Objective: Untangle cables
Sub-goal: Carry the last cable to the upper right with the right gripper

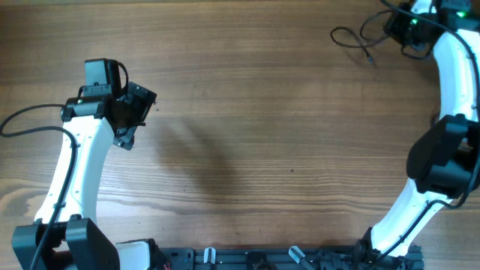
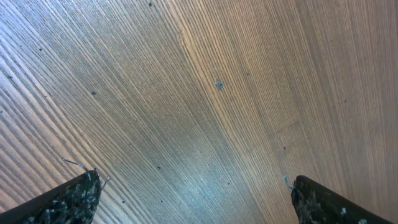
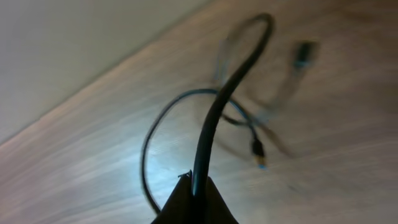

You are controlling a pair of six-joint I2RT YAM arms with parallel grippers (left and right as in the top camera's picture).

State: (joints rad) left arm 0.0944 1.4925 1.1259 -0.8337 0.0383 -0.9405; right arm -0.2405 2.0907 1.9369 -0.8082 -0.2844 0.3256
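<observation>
The cables (image 1: 360, 36) are thin black cords lying looped at the far right of the wooden table. My right gripper (image 1: 405, 28) is over their right end. In the right wrist view it (image 3: 194, 186) is shut on a black cable (image 3: 214, 118) that rises from between the fingertips and curves away. Another thin loop (image 3: 149, 143) and a small plug end (image 3: 258, 151) lie on the wood behind it, blurred. My left gripper (image 1: 139, 112) is at the left of the table, far from the cables. It (image 2: 196, 193) is open and empty over bare wood.
Thicker black wires run along the left arm (image 1: 30, 116) and the right arm (image 1: 450, 75). The table's far edge meets a pale wall (image 3: 62, 43) close behind the cables. The arm bases stand at the near edge (image 1: 247, 259).
</observation>
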